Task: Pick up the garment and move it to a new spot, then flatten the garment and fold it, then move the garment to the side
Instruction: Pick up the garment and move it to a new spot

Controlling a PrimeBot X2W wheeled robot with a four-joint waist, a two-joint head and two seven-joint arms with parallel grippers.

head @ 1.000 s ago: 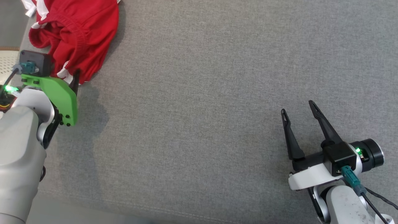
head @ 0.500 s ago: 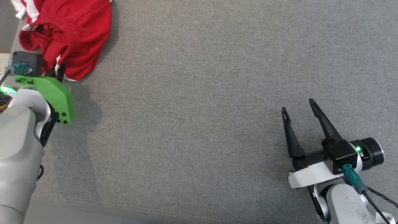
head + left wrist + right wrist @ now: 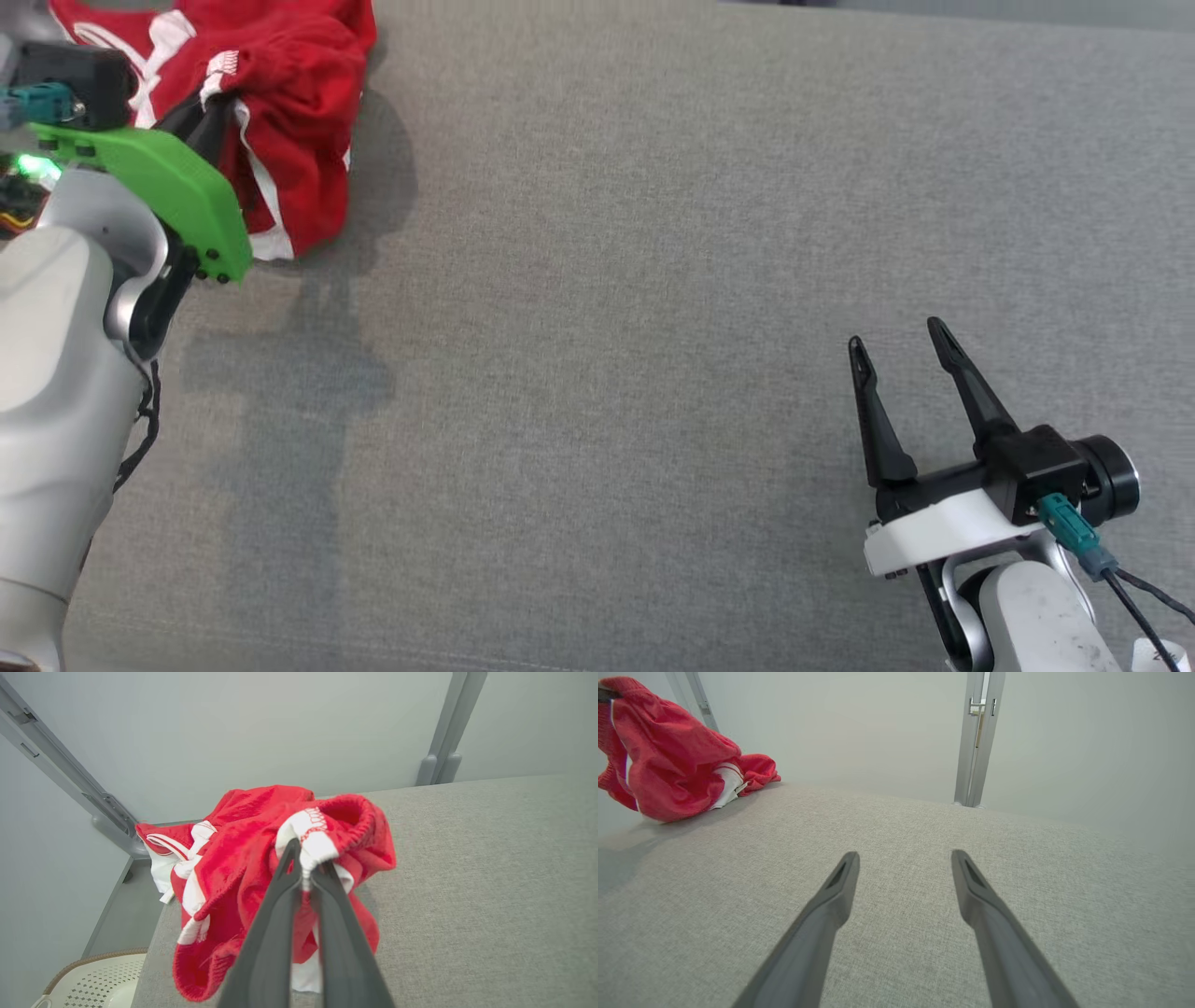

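The garment (image 3: 289, 103) is red with white stripes and lies bunched at the far left corner of the grey table. My left gripper (image 3: 213, 105) is shut on a white-edged fold of the garment (image 3: 243, 858), and the pinched part is lifted while the rest hangs down to the table. In the left wrist view its two fingers (image 3: 280, 914) meet at the white trim. My right gripper (image 3: 896, 341) stands open over bare table at the lower right, far from the cloth. From the right wrist view the garment (image 3: 668, 760) shows at the upper left, beyond the open right gripper (image 3: 903, 858).
The grey fabric table (image 3: 653, 280) stretches wide between the two arms. A white perforated basket (image 3: 88, 980) sits below the table's left edge. Grey wall and metal frame posts (image 3: 976, 737) stand behind the table's far edge.
My left gripper went from open to shut on the garment's edge and has raised it. The cloth now hangs bunched from the fingers. The right gripper stayed open and rose slightly.
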